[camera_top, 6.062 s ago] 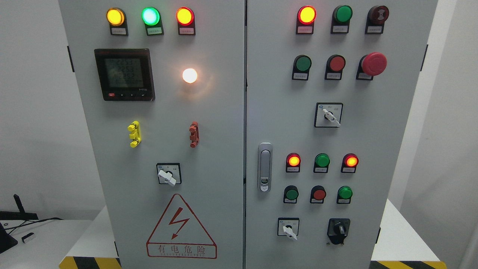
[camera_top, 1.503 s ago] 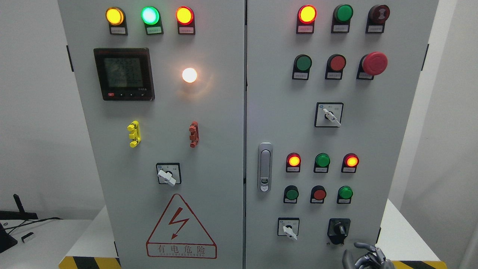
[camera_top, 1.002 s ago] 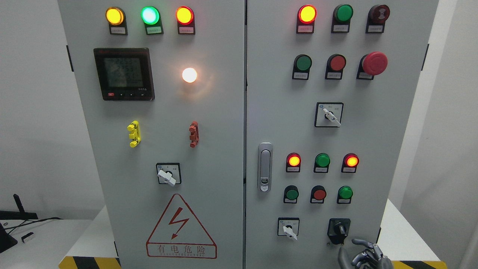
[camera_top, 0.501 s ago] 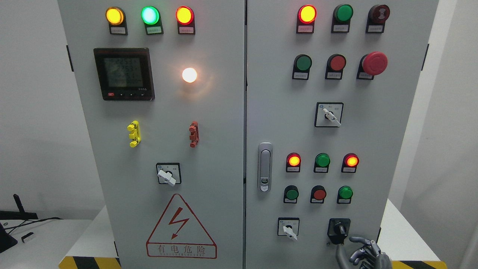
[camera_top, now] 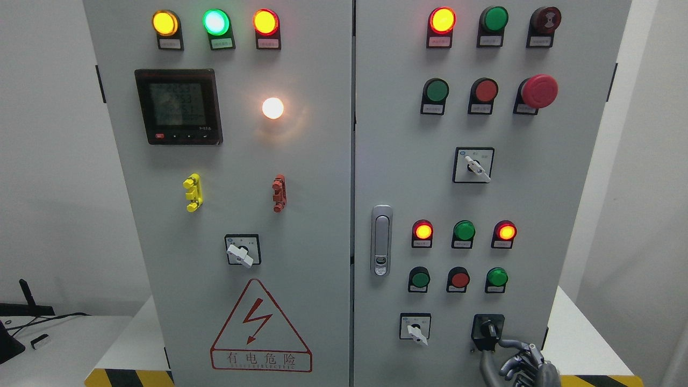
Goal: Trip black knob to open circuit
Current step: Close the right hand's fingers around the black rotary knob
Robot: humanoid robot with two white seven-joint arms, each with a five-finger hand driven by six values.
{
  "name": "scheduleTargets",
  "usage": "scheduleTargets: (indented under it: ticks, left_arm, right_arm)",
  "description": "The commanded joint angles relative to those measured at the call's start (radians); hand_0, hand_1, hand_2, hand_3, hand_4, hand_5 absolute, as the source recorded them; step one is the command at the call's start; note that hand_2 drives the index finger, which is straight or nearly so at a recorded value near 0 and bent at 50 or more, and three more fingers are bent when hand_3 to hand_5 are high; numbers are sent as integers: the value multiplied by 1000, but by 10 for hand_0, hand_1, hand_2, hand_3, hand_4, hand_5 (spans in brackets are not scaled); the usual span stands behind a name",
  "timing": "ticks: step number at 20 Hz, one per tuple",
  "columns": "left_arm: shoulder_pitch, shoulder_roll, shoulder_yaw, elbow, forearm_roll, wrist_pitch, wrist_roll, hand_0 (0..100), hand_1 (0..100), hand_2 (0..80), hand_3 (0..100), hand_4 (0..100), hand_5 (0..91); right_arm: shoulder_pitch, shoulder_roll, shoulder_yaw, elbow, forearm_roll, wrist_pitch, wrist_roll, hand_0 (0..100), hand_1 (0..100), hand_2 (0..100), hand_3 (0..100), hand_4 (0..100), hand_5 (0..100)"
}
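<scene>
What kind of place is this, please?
Probably an electrical test or training room: a grey control cabinet with lit indicator lamps, a digital meter and a high-voltage warning sign. The right hand reaches toward the black knob.

You have 2 cabinet doors (camera_top: 301, 301), 7 glowing lights (camera_top: 273, 108), 1 meter (camera_top: 178, 106), 3 white-handled switches (camera_top: 240, 251), 1 black knob (camera_top: 486, 328) by the cabinet's lower right corner, 1 door handle (camera_top: 381, 240) and 1 warning sign (camera_top: 261, 328).

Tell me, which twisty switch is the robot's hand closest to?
The black knob, bottom right on the cabinet. The right hand reaches just below it; the other switches have white handles.
</scene>
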Motion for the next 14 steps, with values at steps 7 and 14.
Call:
scheduleTargets:
  ticks: [7, 14]
  left_arm:
    - [0, -1, 0, 0, 5, 0, 0, 120, 389, 0, 0, 0, 0]
    - [0, -1, 0, 0, 5, 0, 0, 120, 389, 0, 0, 0, 0]
  right_arm:
    - [-2, 3, 3, 0, -2, -1, 1, 307, 760, 485, 865, 888, 998]
    - [-20, 3, 6, 5, -28, 1, 1, 306, 763, 485, 866, 890, 1000]
